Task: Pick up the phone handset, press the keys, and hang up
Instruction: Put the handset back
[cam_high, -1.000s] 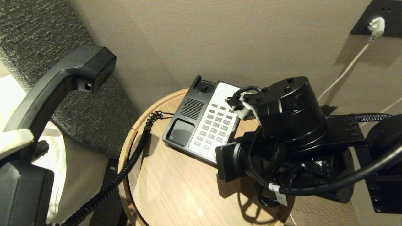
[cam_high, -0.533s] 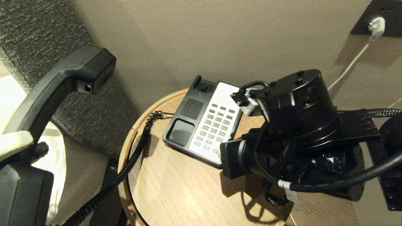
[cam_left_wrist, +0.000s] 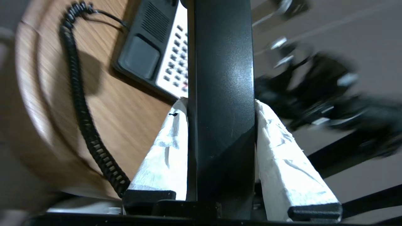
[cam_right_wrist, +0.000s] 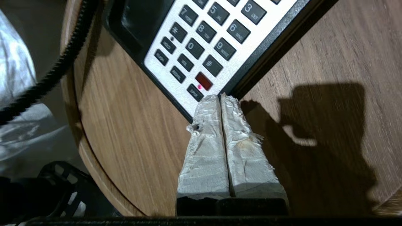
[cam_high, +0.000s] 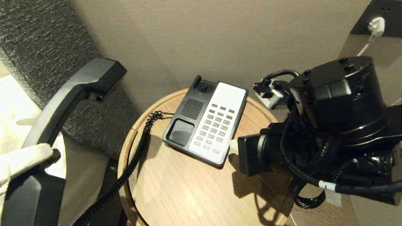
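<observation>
- Head view: a round wooden side table [cam_high: 176,188] stands against a beige wall. On it sits a desk phone base [cam_high: 205,121], black plastic with a white keypad panel of grey keys, and its handset cradle is empty. The phone handset [cam_high: 70,95], a long black plastic receiver with blocky ends, is held up in the air to the robot's left, well apart from the base. A black coiled cord [cam_high: 132,163] runs from the base over the table edge. The bulky black right arm [cam_high: 326,125] reaches in from the right, its white-wrapped tip just beside the near right corner of the base.
- Left wrist view: the left gripper [cam_left_wrist: 221,138] is clamped on the middle of the handset, with a white-taped finger pressed against each side of it. The table and phone base lie far below.
- Right wrist view: the right gripper [cam_right_wrist: 221,100] has its two taped fingers pressed together with nothing between them. The tips hang at the lowest corner of the keypad, near a small red key [cam_right_wrist: 203,81].
- Step in hand, as a judgement: the handset is lifted, and hanging up is the step in hand. Whether any key has been pressed cannot be told.
- Next move, as a judgement: the left arm carries the handset over the empty cradle, ends aligned, without snagging the cord.
</observation>
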Tool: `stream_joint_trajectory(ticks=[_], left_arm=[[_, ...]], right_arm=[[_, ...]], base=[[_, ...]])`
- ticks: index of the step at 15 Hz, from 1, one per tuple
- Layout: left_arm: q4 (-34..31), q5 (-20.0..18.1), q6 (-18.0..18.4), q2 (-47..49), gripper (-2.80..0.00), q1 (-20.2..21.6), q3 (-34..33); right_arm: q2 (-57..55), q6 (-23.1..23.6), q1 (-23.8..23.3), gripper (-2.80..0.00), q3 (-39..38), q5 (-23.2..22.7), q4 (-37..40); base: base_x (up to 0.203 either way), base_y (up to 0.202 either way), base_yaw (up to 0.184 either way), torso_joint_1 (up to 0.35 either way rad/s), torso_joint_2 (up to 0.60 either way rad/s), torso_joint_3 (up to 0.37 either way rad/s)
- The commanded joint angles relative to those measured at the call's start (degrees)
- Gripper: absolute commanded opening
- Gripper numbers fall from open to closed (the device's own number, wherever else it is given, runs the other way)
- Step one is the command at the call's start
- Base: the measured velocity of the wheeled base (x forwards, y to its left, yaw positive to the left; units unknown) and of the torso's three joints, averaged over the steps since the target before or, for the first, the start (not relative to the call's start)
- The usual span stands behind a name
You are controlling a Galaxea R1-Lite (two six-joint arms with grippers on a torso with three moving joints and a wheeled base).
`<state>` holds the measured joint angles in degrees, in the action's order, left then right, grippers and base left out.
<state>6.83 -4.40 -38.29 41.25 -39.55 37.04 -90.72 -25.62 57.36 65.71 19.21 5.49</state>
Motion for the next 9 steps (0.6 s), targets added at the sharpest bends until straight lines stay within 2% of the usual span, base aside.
stream_joint_trajectory(ticks=[1,3,5,7,9], left_arm=[[-0.1,-0.2,10.7,2.4,-2.80,0.0,-0.8],[0.3,0.0,19.4,7.9,-2.80,-0.1,-1.5],[1.0,0.8,25.2,14.2,-2.80,-0.1,0.5],[1.5,3.8,28.8,20.7,-2.80,-0.5,5.9],[1.7,5.4,31.1,27.2,-2.80,-1.0,14.2]], right_arm=[[2.0,-0.2,0.0,-2.80,-0.1,0.3,0.1],[4.9,-0.1,-0.4,-2.80,-0.4,2.5,1.9],[7.6,-0.1,-2.4,-2.80,-1.7,3.2,3.3],[10.3,-0.2,-4.1,-2.80,-3.9,3.3,3.3],[12.4,-0.2,-4.6,-2.80,-5.8,3.3,3.1]], base=[[0.000,0.000,0.000,0.000,0.00,0.000],[0.000,0.000,0.000,0.000,0.00,0.000],[0.000,0.000,0.000,0.000,0.00,0.000],[0.000,0.000,0.000,0.000,0.00,0.000],[0.000,0.000,0.000,0.000,0.00,0.000]])
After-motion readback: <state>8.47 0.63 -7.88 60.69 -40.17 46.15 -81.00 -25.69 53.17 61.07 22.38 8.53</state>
